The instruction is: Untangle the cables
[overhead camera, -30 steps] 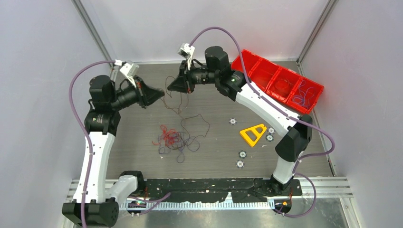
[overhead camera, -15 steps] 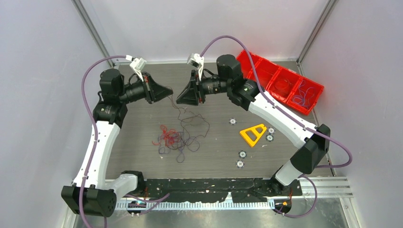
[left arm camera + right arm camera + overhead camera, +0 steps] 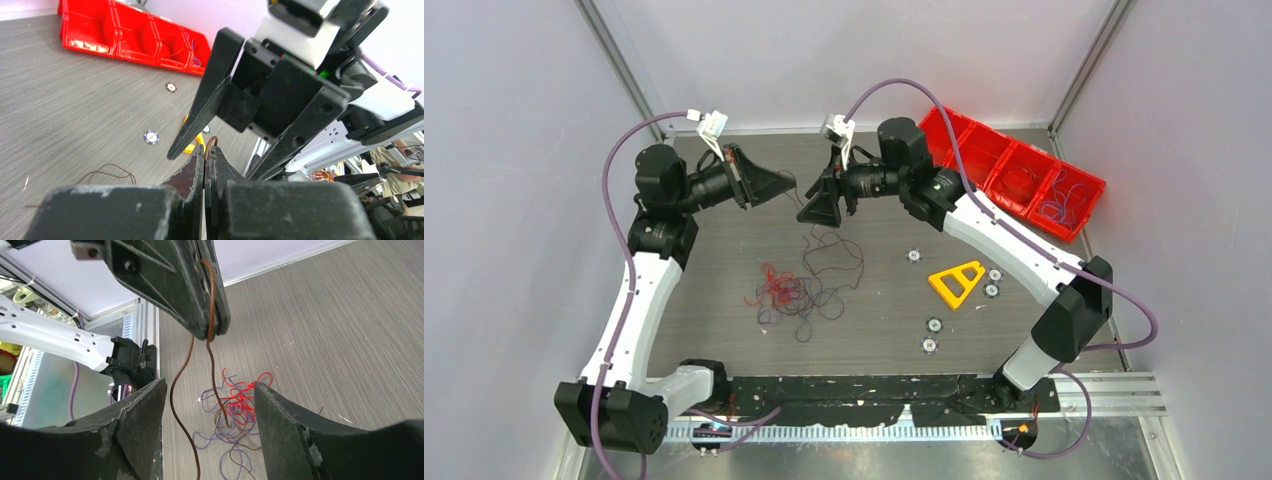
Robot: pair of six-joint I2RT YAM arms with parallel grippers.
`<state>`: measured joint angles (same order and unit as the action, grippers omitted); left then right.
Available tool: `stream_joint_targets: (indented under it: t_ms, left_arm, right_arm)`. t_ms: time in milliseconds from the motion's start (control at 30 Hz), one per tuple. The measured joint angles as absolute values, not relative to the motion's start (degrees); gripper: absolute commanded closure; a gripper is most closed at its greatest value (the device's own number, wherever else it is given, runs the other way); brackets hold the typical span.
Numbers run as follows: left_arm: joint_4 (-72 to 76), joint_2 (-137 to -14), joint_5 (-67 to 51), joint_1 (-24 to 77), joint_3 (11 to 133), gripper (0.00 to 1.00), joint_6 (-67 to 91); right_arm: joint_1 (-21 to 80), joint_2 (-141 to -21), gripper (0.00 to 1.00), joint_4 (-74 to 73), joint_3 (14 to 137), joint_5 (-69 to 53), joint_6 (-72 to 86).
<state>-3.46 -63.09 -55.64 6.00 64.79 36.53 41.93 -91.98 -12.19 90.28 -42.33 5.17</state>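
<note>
The cables lie as a small clump (image 3: pixel 789 297) of red, purple and dark brown wires in the middle of the table, also seen in the right wrist view (image 3: pixel 239 409). My left gripper (image 3: pixel 788 186) is shut on a brown cable (image 3: pixel 212 365). It hangs in two strands from the pinched tips (image 3: pixel 207 149) down toward the clump. My right gripper (image 3: pixel 819 211) faces the left one, very close to it. Its fingers (image 3: pixel 150 405) stand apart on either side of the hanging strands and touch neither of them.
A red bin (image 3: pixel 1024 150) with several compartments holding wires sits at the back right. A yellow triangle (image 3: pixel 957 283) and several small round discs (image 3: pixel 933 325) lie right of the clump. The black strip (image 3: pixel 864 388) borders the near edge.
My right gripper has opened and let go of the brown cable. Both grippers shifted right, and the right one sank a little. The left stays shut on the cable.
</note>
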Motion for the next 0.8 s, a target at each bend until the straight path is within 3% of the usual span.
stream_joint_targets:
  t_ms: [100, 167, 267, 300, 333, 367, 400, 433, 467, 567, 800]
  left_arm:
    - [-0.9, -63.9, -55.8, 6.0, 64.9, 1.00, 39.1]
    - [-0.1, -64.7, -55.7, 6.0, 65.6, 1.00, 40.3]
    - [0.3, -65.6, -55.7, 6.0, 66.6, 1.00, 40.6]
    - [0.3, -65.6, -55.7, 6.0, 66.8, 1.00, 40.6]
    - [0.2, -65.6, -55.7, 6.0, 66.8, 0.91, 40.5]
    - [0.1, -65.6, -55.7, 6.0, 66.9, 0.73, 40.4]
    - [-0.4, -65.6, -55.5, 6.0, 67.2, 0.49, 39.8]
    - [-1.0, -65.6, -55.2, 5.8, 67.4, 0.37, 38.8]
    - [-1.5, -65.6, -55.1, 5.5, 67.6, 0.32, 37.8]
    - [-4.1, -65.4, -54.3, 3.2, 67.6, 0.26, 34.5]
    - [-17.6, -65.5, -46.6, 0.3, 67.6, 0.27, 17.5]
  right_arm:
    - [41.9, -92.8, 0.30, -10.9, 89.0, -42.2, 5.1]
    - [42.2, -94.0, 0.36, -9.8, 88.2, -42.1, 5.1]
    - [42.5, -96.0, 0.86, -8.5, 88.0, -41.7, 5.2]
    - [42.6, -96.5, 0.90, -8.0, 88.0, -41.5, 5.6]
    - [42.6, -96.7, 0.94, -7.6, 88.0, -41.3, 5.8]
    - [42.6, -96.8, 0.94, -7.4, 88.0, -41.2, 5.8]
    - [42.6, -96.8, 0.95, -7.3, 88.1, -41.1, 6.1]
    - [42.5, -96.7, 0.95, -7.2, 88.2, -41.1, 6.2]
    - [42.3, -96.6, 0.94, -7.2, 88.3, -41.1, 6.2]
    - [41.2, -95.6, 0.95, -8.4, 88.3, -41.1, 5.5]
    - [35.6, -92.4, 0.95, -23.5, 86.7, -34.0, -10.8]
